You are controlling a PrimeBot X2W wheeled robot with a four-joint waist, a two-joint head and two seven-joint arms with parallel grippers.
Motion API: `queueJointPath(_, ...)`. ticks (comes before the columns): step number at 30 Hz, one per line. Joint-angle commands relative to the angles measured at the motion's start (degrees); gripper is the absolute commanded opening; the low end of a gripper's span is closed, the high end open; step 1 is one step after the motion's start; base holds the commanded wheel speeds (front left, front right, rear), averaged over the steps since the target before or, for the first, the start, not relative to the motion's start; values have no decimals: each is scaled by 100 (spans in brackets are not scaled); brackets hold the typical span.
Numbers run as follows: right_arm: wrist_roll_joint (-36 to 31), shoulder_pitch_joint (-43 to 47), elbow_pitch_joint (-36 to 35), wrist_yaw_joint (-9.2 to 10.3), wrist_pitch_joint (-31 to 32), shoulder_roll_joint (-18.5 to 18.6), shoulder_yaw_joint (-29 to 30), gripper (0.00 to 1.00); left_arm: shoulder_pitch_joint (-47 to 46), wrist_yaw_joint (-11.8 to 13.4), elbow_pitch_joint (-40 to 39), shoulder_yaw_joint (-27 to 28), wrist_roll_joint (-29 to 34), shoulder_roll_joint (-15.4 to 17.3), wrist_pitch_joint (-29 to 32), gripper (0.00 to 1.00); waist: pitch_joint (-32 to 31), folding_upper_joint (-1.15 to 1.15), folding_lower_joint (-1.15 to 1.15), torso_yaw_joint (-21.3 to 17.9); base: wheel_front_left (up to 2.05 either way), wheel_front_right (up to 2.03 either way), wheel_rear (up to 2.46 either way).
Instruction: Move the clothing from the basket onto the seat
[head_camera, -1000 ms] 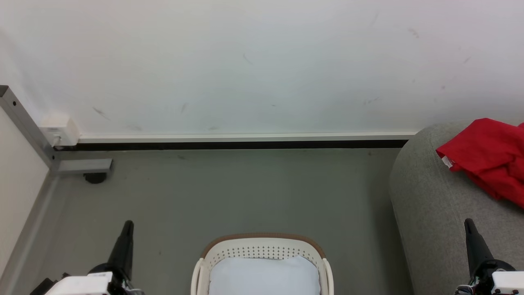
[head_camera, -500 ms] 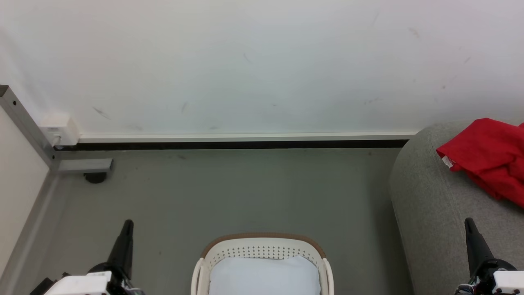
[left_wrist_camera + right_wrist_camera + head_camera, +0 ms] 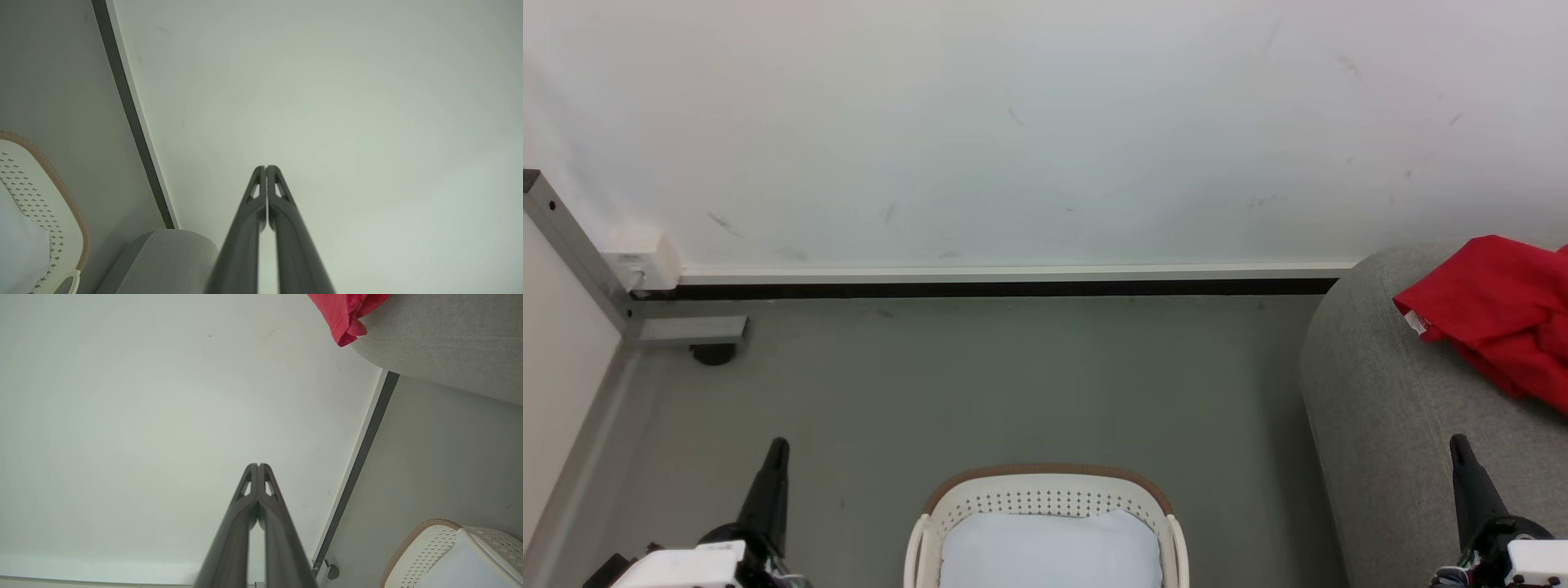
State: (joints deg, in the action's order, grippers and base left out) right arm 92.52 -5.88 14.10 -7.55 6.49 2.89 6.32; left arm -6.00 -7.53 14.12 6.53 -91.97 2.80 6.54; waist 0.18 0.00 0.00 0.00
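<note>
Change: nothing has moved against the earlier head pictures. The left tool (image 3: pixel 778 447), the right tool (image 3: pixel 1459 445), the basket (image 3: pixel 1049 474) and the clothing (image 3: pixel 1499 310) are all where they were.
Left tool state: in the left wrist view the left tool (image 3: pixel 266 168) has its two dark fingers pressed together from the tips down and grips nothing. It points at the wall (image 3: pixel 347 102).
Left tool place: low at the left of the head view, over the floor (image 3: pixel 1013 384), to the left of the basket and apart from it.
Right tool state: in the right wrist view the right tool (image 3: pixel 258 465) is likewise closed tip to tip and empty, and it points at the wall.
Right tool place: low at the right of the head view, seen against the grey fabric of the seat (image 3: pixel 1388 408).
Clothing: a crumpled bright-red heap with a small white tag at its left edge. It lies on top of the seat at the right edge of the head view, well apart from both tools. Its hem hangs over the seat's rounded edge in the right wrist view (image 3: pixel 347 310).
Seat: light-grey woven upholstery standing right of the basket, with its far end near the wall (image 3: pixel 171 257) (image 3: pixel 441 339).
Basket: cream with perforated walls and a brown rim band. It stands on the floor at bottom centre, between the two tools (image 3: pixel 61 192) (image 3: pixel 412 543).
Inside basket: a pale bluish-white soft mass (image 3: pixel 1049 547) covers the inside.
Room: a dark skirting strip (image 3: pixel 1013 287) runs along the foot of the wall, and a grey metal post (image 3: pixel 572 245) stands at the left.
</note>
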Motion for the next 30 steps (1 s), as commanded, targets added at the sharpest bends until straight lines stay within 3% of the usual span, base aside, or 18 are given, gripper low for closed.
queueJointPath(1,-3,-67,-19,13,11,21,23,0,-52,8,-14,16,-76,15,23,0,0,0,0,0,0,0,0)
queueJointPath(30,-13,-68,-18,13,20,15,29,0,-51,8,-15,13,-77,15,21,0,0,0,0,0,0,0,0)
